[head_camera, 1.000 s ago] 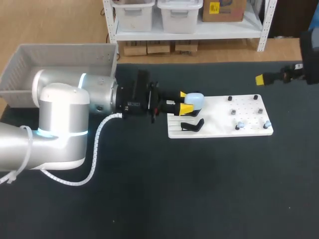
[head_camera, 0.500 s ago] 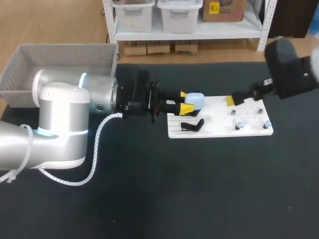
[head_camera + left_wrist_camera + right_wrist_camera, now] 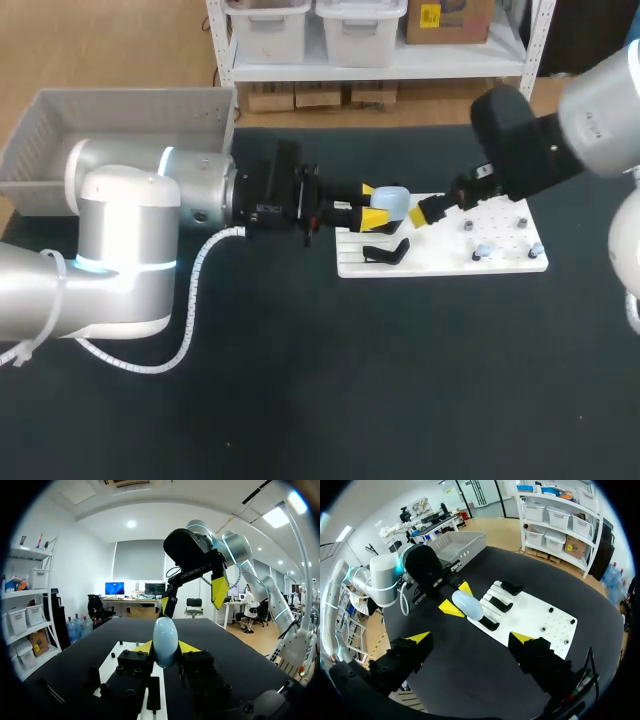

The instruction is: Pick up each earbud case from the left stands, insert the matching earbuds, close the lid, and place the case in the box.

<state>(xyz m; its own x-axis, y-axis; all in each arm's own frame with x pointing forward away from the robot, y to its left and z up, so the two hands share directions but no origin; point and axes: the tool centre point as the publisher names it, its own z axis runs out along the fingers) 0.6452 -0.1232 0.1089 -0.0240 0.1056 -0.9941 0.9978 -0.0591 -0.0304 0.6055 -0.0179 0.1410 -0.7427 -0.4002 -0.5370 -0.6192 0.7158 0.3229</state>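
A pale blue earbud case [image 3: 392, 200] hangs just above the left end of the white board [image 3: 450, 262], lid closed. My left gripper [image 3: 373, 207] is shut on it from both sides; in the left wrist view the case [image 3: 165, 640] stands upright between the yellow tips. My right gripper [image 3: 432, 209] hovers open close to the right of the case, holding nothing. From the right wrist view the case [image 3: 466, 605] lies ahead of my wide-open right gripper [image 3: 470, 638]. Two small earbuds [image 3: 482, 251] sit on the board's right part.
A black stand [image 3: 386, 252] lies on the board under the case, with more black stands [image 3: 510, 587] beside it. Small pegs [image 3: 466, 226] dot the board's right half. A grey basket [image 3: 100, 118] stands at the table's back left, behind my left arm.
My right arm has swung in from the far right edge across the board, ending close beside the held case. The left arm and the case have stayed put.
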